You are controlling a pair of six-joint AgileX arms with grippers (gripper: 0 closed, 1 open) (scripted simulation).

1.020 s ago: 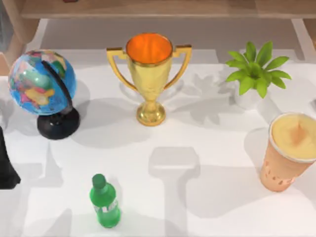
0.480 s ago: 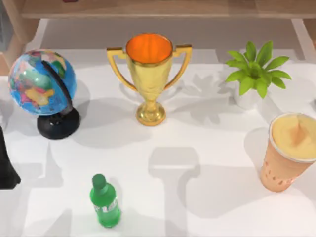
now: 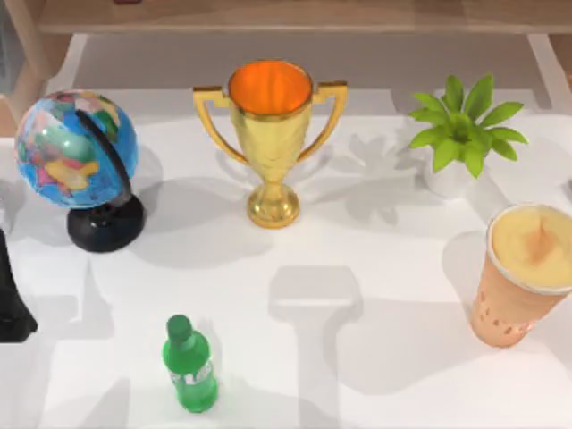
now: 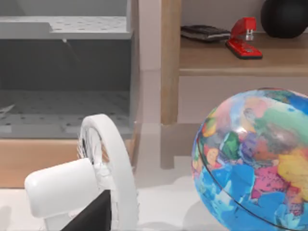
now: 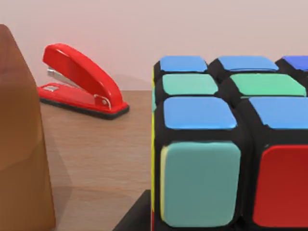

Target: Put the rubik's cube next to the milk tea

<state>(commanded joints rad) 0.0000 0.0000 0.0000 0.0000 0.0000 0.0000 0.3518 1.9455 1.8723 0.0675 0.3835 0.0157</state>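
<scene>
The milk tea stands upright at the right edge of the counter, a tapered orange cup filled near its clear rim with a creamy beige-yellow drink. The gold trophy stands well to the left of the milk tea toward the back of the counter, its bowl showing an orange interior with no separate contents visible. The potted plant sits behind the milk tea in a white pot. The globe and the green bottle, capped and upright, are far to the left of the milk tea.

The rubik's cube appears close to the right wrist camera, resting on a wooden shelf with a red stapler beyond it. Whether the right gripper is open or closed on the cube cannot be told.

A dark part of the left arm sits at the counter's left edge, farthest from the milk tea; its gripper state cannot be told.
</scene>
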